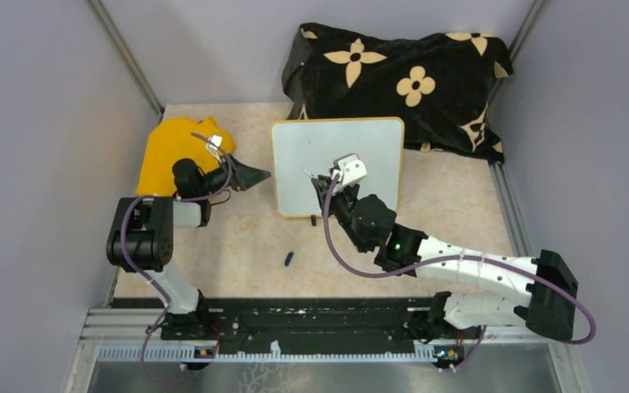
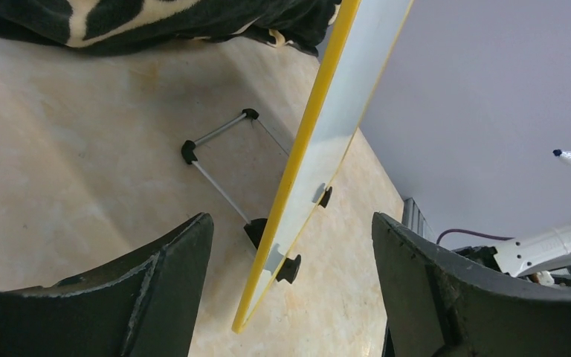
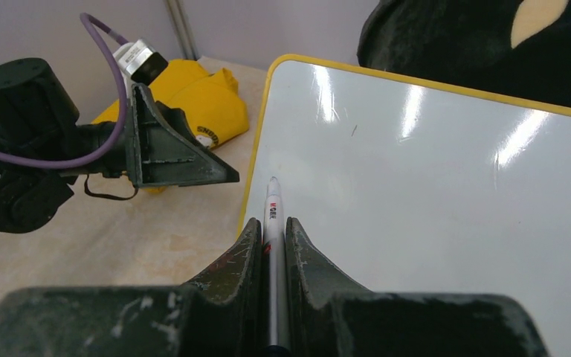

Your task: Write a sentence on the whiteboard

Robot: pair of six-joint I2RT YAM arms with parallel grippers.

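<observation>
A marker [image 3: 273, 216] is clenched in the right jaws, its long axis aimed up the whiteboard [image 1: 328, 143], with the tip at the lower-left area; contact cannot be told. The board is propped tilted mid-surface [image 1: 237, 237], with nothing written on it. The left jaws are spread and hold nothing, just beside the board's left edge.
</observation>
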